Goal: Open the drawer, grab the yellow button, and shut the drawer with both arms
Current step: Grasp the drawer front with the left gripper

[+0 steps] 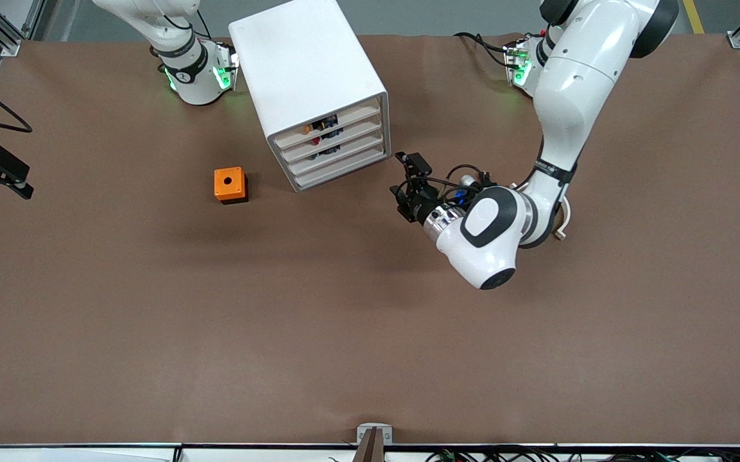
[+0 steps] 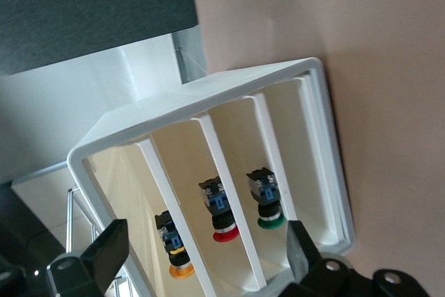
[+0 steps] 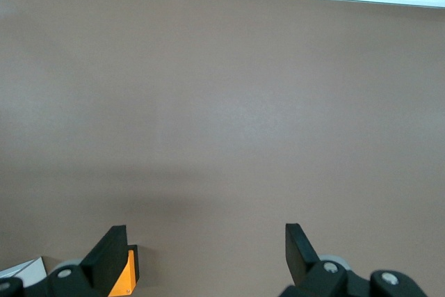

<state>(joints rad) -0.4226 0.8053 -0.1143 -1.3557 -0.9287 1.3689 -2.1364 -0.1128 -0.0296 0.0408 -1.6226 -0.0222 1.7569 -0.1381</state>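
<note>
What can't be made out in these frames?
- Right claw: front view's edge cuts part of it off; the right wrist view shows it, open, over the table beside the cube.
- Drawer contents: too small in front view.
- Button: left wrist view shows three through the fronts, but which tray holds each is unclear.

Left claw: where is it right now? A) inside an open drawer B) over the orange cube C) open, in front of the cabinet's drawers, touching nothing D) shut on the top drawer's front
C: the left claw stands open, facing the cabinet fronts, apart from the shut top drawer; its fingers frame the trays, holding nothing.
</note>
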